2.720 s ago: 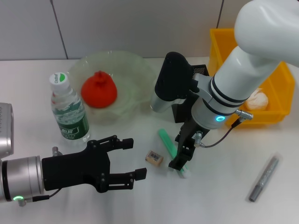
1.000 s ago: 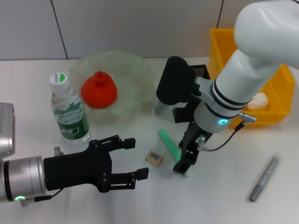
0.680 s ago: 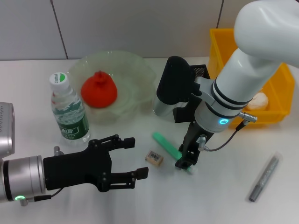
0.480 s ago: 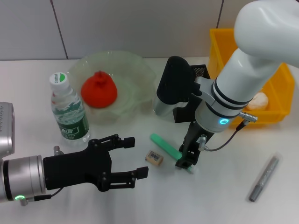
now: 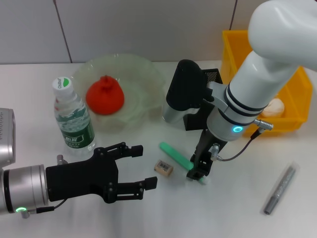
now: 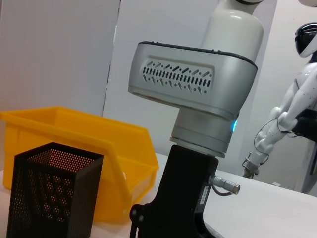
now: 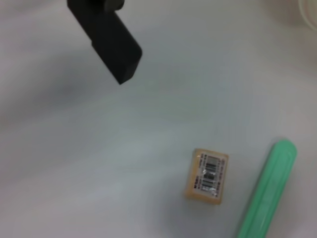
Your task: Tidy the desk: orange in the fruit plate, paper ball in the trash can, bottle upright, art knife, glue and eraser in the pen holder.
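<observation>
Green stick [image 5: 176,156], probably the art knife or glue, now lies swung round on the worktop [image 5: 237,208]: its far end has pivoted toward the bottle side versus a second ago, near end pinned under the right tool [image 5: 197,172]. The tool's fingers look pressed onto that end, still part open around it. In my judgement the grasp is not made yet and the stick stays on the worktop for now; an end-only grip could let the stick droop.

Left tool [image 5: 136,174] hovers low at the near-left, fingers spread, holding nothing, unchanged.

Counts:
- one orange [image 5: 105,94], already in the fruit plate [image 5: 143,67]
- one bottle [image 5: 72,120], upright beside the plate
- one eraser [image 5: 163,168], loose on the worktop just beside the green stick, also seen in the right wrist view [image 7: 207,175]
- one paper ball [image 5: 274,106], in the trash can [image 5: 233,44]
- one grey pen-like stick [image 5: 279,189] at the far right, untouched
- one pen holder, mostly hidden behind the right arm in the head view.
</observation>
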Controlling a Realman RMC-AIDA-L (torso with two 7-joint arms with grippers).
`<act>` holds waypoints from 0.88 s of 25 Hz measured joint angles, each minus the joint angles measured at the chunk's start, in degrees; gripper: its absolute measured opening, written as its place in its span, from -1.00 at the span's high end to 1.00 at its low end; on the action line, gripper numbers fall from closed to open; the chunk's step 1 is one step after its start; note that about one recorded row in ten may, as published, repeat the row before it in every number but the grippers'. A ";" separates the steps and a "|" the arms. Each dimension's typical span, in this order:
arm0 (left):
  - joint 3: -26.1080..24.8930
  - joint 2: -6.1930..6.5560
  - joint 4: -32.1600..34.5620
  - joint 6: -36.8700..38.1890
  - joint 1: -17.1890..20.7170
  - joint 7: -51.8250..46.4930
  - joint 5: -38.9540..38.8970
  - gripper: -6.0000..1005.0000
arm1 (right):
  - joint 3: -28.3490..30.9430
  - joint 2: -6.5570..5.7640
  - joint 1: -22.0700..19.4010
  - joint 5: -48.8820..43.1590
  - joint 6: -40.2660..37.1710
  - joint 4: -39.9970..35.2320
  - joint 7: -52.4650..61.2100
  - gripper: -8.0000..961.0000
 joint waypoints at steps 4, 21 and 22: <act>0.00 0.00 0.00 0.00 0.00 0.14 0.00 -0.74 | 0.00 0.02 0.26 0.00 -0.74 0.05 -0.01 0.13; -0.77 0.00 0.23 0.45 -0.36 0.38 -0.27 -0.74 | 0.09 0.01 0.60 -2.18 -3.28 -0.17 -0.01 0.13; -0.78 0.00 0.15 0.45 -0.38 0.40 -0.27 -0.74 | 0.09 -0.01 0.59 -2.20 -3.27 -0.18 -0.01 0.13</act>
